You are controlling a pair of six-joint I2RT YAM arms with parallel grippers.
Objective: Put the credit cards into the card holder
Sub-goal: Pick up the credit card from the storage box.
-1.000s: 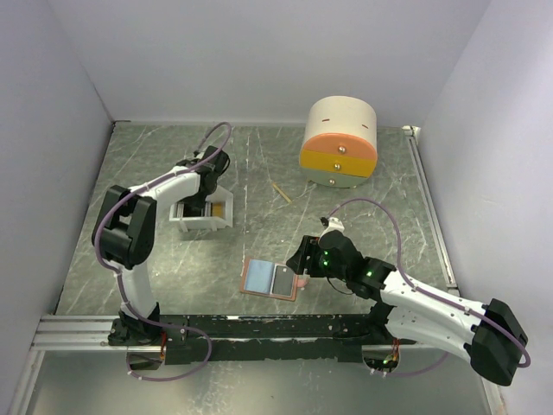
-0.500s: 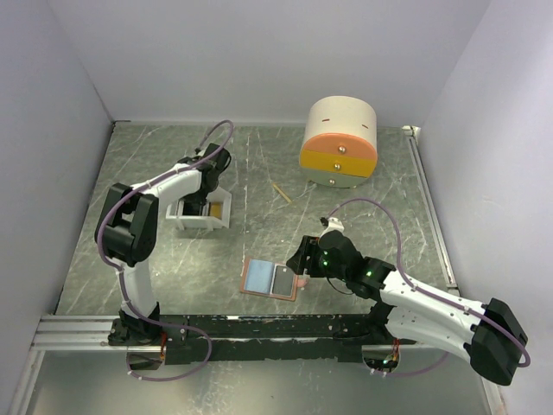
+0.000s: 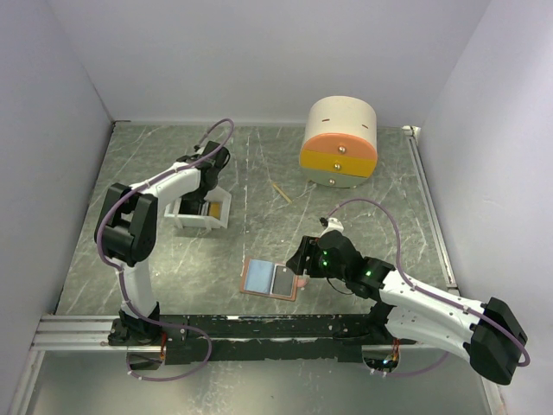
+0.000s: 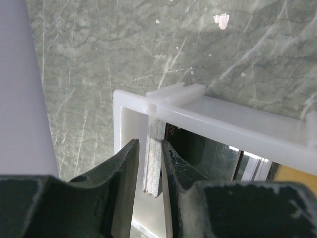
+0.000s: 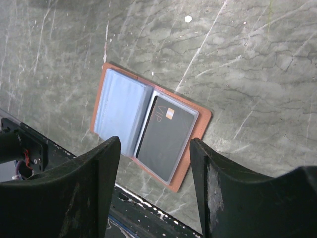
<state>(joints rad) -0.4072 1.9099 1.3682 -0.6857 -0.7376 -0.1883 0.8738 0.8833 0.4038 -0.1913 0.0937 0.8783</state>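
The salmon-pink card holder (image 3: 270, 277) lies open on the table near the front, with a light blue left face. A black VIP card (image 5: 166, 139) sits in its right sleeve. My right gripper (image 3: 302, 258) hovers open and empty just above the holder's right edge (image 5: 148, 124). My left gripper (image 3: 208, 178) reaches down into the white tray (image 3: 194, 223). In the left wrist view its jaws (image 4: 148, 145) straddle an upright stack of credit cards (image 4: 153, 158). The right finger touches the stack and a thin gap shows at the left finger. A gold-yellow card (image 4: 297, 173) stands further along the tray.
A round cream, orange and yellow drawer box (image 3: 339, 141) stands at the back right. A thin wooden stick (image 3: 280, 192) lies left of it. A black rail (image 3: 259, 327) runs along the front edge. White walls close in the left, back and right.
My left gripper has shifted a little toward the back end of the tray. The right arm and the card holder have not moved.
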